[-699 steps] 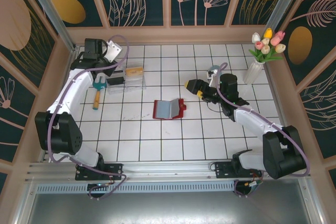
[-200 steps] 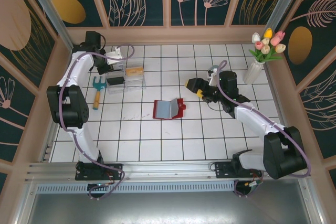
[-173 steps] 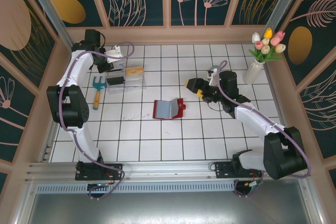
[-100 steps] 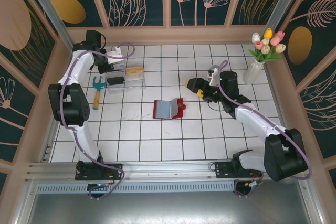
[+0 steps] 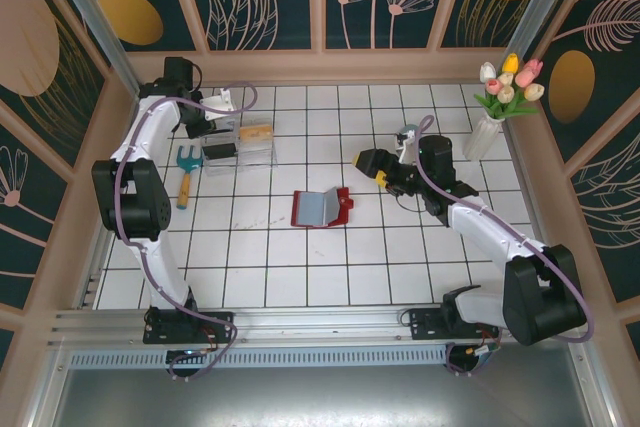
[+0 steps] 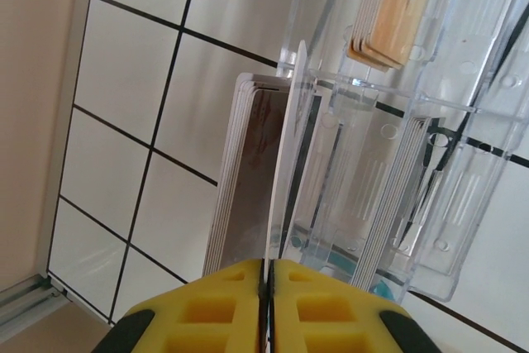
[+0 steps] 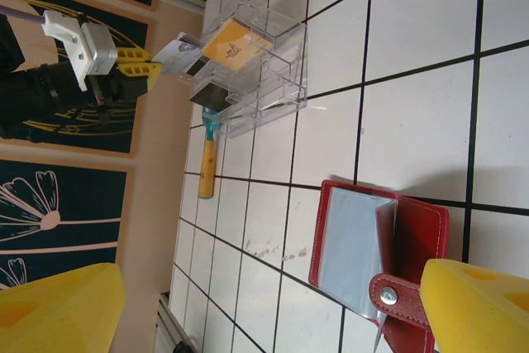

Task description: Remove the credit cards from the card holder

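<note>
Here: left gripper (image 6: 266, 274) pinches thin pale credit card (image 6: 285, 163) at clear plastic box (image 6: 463, 204) (card stacks (image 6: 395, 6) inside; partly done); right gripper (image 5: 372, 169) spread wide nr red folding card holder (image 5: 322, 207), mid-table, contents unclear.

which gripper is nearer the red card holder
Right. Right gripper hovers just right of the red folding card holder; left gripper is away at the clear plastic box.

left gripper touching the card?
Touching. Left wrist view: the left gripper is shut on the thin card, with no gap on either side.
</note>
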